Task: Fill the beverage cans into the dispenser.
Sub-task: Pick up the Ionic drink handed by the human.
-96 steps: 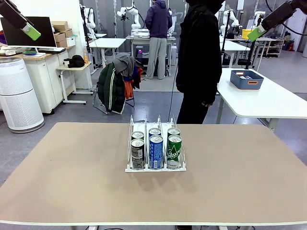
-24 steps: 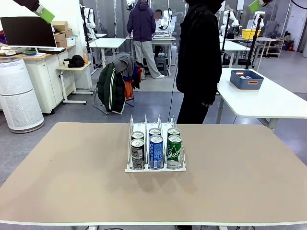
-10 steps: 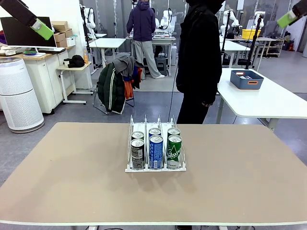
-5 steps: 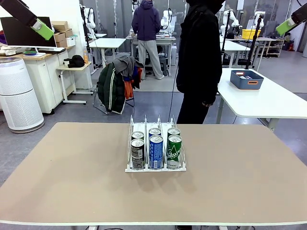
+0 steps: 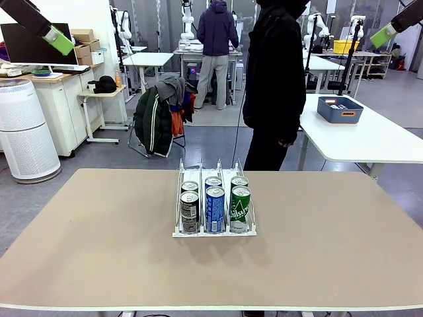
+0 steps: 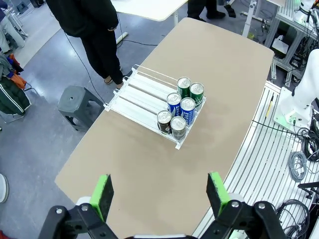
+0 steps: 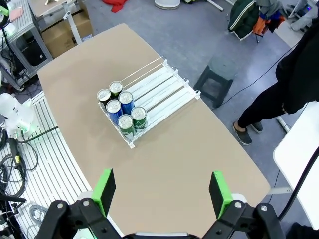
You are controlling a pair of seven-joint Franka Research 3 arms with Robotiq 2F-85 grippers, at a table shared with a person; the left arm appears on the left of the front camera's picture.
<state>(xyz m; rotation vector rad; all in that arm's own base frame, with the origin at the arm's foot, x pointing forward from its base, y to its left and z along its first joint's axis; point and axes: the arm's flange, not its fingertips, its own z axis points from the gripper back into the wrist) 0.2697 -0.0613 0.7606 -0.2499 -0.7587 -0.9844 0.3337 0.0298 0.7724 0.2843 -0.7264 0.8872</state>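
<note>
**Left gripper.** The left gripper has its two green pads spread wide apart, and nothing lies between them. It hangs high above the table and touches nothing. In the left wrist view it looks down on the tabletop from well above. In the front view its green-tipped finger sits in the upper left corner, far from the work area.

**Right gripper.** The right gripper is in the same condition: its fingers are fully parted with an empty gap between them. It is also raised well clear of the table. In the front view it appears at the upper right corner.

**Beverage cans.** Six beverage cans stand upright in the dispenser, two per lane, one behind the other.
- Left lane as the front view shows it: dark cans.
- Middle lane: blue cans.
- Right lane: green cans.

The front three cans stand against the low front lip, and the second three stand just behind them.

**Dispenser.** The white three-lane rack rests near the middle of the table. Behind the cans, each lane shows its bare white floor.

**Surroundings.** A person in dark clothing stands at the far edge of the table, just behind the rack. A blue tub sits on a separate white table behind and to the right.
</note>
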